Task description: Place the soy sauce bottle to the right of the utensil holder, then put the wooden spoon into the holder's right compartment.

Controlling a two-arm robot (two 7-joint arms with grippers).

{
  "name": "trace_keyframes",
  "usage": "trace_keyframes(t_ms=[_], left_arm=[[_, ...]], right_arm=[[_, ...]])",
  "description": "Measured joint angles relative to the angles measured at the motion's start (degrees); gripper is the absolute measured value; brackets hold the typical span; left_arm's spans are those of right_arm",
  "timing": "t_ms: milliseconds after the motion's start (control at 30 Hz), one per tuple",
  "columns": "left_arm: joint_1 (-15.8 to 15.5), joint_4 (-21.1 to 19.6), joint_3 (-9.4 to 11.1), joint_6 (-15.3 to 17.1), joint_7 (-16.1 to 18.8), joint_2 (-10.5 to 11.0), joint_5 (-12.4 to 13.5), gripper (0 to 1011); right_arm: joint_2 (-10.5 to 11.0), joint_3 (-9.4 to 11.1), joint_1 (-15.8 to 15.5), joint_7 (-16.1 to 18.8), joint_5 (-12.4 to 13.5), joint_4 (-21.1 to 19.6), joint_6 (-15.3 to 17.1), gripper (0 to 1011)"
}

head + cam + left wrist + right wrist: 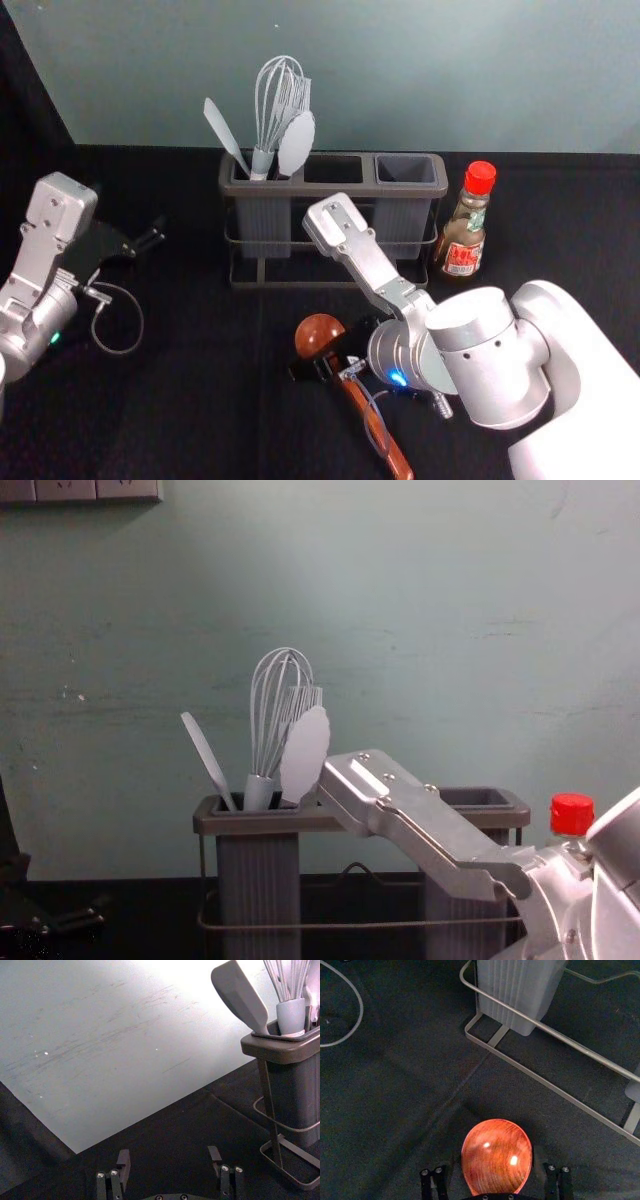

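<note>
Item: wooden spoon [395, 455], one, lying on the counter [200, 400]; handle running to the near side of the right pincer, bowl [496, 1157] between its fingers. Judged light, stiff, smooth; the rounded bowl may roll or slip. Best hold: the neck, just below the bowl, squarely across the handle.

Item: right pincer [495, 1161], fingers apart, one either side of the spoon; whether either touches it, cannot be told.

Item: left pincer [169, 1154], idle, well to the left of the right one, fingers apart.

Item: holder [410, 190], beyond the right pincer; its right compartment [405, 168], the spoon's due place, looks unfilled.

Item: soy sauce bottle [463, 240], red-capped, upright, beyond and right of the right pincer, just beside the holder; seemingly placed.
</note>
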Motion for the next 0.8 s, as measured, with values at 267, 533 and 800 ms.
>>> trace_keyframes(t_ms=[267,533,800], left_arm=[[0.0,0.0,0.0,0.0,0.0,0.0,0.0,1011],[0.0,0.0,0.0,0.0,0.0,0.0,0.0,1011],[0.0,0.0,0.0,0.0,0.0,0.0,0.0,1011]], right_arm=[[-0.32,0.3,-0.1,0.69,-0.94,0.33,-0.05,1002],[-0.67,0.48,-0.06,1.35,-1.76,0.74,-0.23,1002],[-1.12,0.62,-0.08,1.83,-2.76,1.03,-0.25,844]])
